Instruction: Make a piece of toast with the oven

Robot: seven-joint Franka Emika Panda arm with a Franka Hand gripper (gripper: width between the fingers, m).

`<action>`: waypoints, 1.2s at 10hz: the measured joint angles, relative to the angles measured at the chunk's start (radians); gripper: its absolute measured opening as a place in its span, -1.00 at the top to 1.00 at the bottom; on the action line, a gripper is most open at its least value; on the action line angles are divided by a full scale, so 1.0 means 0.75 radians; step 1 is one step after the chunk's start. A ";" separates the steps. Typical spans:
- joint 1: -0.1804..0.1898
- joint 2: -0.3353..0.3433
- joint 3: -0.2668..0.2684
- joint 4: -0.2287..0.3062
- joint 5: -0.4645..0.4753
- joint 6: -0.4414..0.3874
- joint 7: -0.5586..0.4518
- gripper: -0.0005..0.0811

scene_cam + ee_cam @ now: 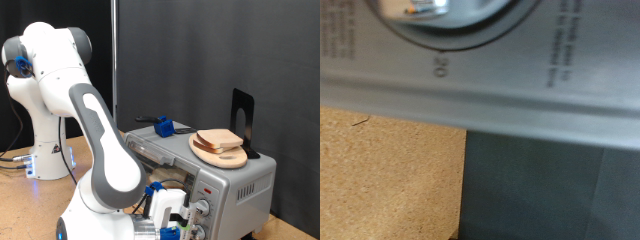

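Even indoor light, dark backdrop; wrist view close and blurred.

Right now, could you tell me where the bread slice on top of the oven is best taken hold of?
Probably by the two opposite crust edges of the top slice, coming down from above. It lies flat on another slice, on a round wooden board on the oven, so its sides are free. The end effector is down at the oven's front, by the knobs.

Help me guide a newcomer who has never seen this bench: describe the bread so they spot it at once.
Find the silver oven low on the exterior view's right. On its roof lies a round wooden board, and the stack of bread sits on that. It is pale with a brown crust, unlike the blue-handled tool beside it.
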 joint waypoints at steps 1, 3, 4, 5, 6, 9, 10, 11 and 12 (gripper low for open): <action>0.000 -0.001 0.000 0.000 0.000 -0.001 -0.004 0.75; 0.000 -0.001 0.000 -0.001 0.004 -0.001 -0.026 0.75; -0.001 -0.001 0.002 -0.006 0.022 -0.001 -0.084 0.75; -0.009 -0.001 0.008 -0.020 0.061 -0.001 -0.200 0.75; -0.021 0.000 0.017 -0.043 0.116 -0.001 -0.347 0.75; -0.044 0.001 0.035 -0.087 0.230 -0.010 -0.611 0.75; -0.046 0.003 0.035 -0.091 0.247 -0.016 -0.659 0.75; -0.048 0.008 0.035 -0.092 0.259 -0.026 -0.696 0.74; -0.050 0.012 0.035 -0.091 0.268 -0.036 -0.717 0.74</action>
